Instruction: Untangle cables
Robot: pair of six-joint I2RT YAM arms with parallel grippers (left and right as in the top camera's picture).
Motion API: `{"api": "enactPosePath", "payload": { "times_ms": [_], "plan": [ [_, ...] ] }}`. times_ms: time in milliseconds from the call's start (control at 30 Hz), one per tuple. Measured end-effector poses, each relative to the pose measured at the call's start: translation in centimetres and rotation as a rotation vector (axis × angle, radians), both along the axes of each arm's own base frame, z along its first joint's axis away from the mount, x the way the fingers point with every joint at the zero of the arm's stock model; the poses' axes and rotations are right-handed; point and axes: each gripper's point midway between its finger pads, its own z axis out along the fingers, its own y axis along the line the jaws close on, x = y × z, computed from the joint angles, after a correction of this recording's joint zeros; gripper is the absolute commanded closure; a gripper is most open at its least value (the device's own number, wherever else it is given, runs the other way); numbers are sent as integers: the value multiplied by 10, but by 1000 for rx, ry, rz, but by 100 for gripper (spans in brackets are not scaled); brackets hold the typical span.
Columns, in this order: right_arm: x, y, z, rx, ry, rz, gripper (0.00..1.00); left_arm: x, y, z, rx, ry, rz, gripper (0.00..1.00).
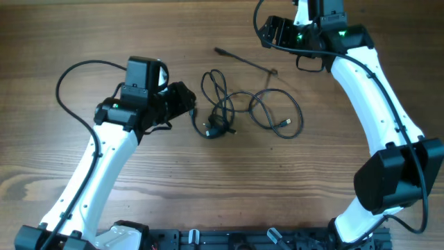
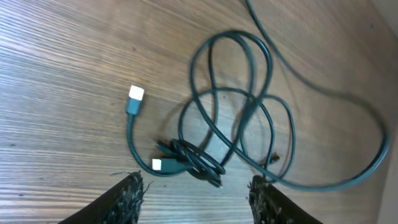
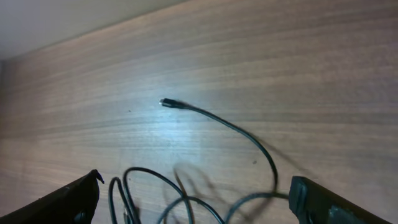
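the cables [image 1: 239, 111] lie in the middle of the tabletop [image 1: 62, 173], between the two arms, and they are not yet untangled: near the left arm the loops cross in a tight little bundle [image 2: 196, 160], and further out one wide loop [image 1: 277, 114] spreads toward the right arm.

to do this step well, i think the bundle should be opened first. in the left wrist view, two light plug ends [image 2: 135, 94] lie just beside the bundle. it seems better to take one free plug end and draw it out slowly along its own cord, not to pull the whole knot, which can tighten. the other arm could hold a far loop down on the tabletop.

the left claw [image 2: 196, 196] is spread. its fingertips [image 2: 127, 193] stand on each side of the bundle, well above it, and they hold nothing.

further away, the right claw [image 3: 193, 199] is spread wide and is empty. it hangs over the far part of the cables, where one cord with a small dark plug [image 3: 166, 103] runs out alone across the wood.
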Motion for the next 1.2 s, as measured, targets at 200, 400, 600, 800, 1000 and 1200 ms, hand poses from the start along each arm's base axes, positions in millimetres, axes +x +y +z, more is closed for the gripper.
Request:
{"api": "enactPosePath", "payload": {
  "times_ms": [200, 400, 600, 800, 1000, 1200],
  "plan": [
    [-6, -4, -5, -10, 33, -2, 0, -7, -29, -32, 6, 104, -43, 52],
    [-6, -4, -6, -11, 34, -2, 0, -14, -46, -76, 14, 247, -16, 51],
    [-6, -4, -6, -11, 35, -2, 0, -1, -54, -92, -6, 248, 14, 48],
    [-8, -4, -7, -13, 44, -2, 0, 9, -58, -89, -27, 213, 22, 46],
    [-8, -4, -7, -15, 44, 1, 0, 4, -65, -89, -26, 219, 8, 48],
    [-8, -4, -7, -17, 43, 4, 0, -4, -78, -100, -3, 243, -7, 66]
  ]
}}
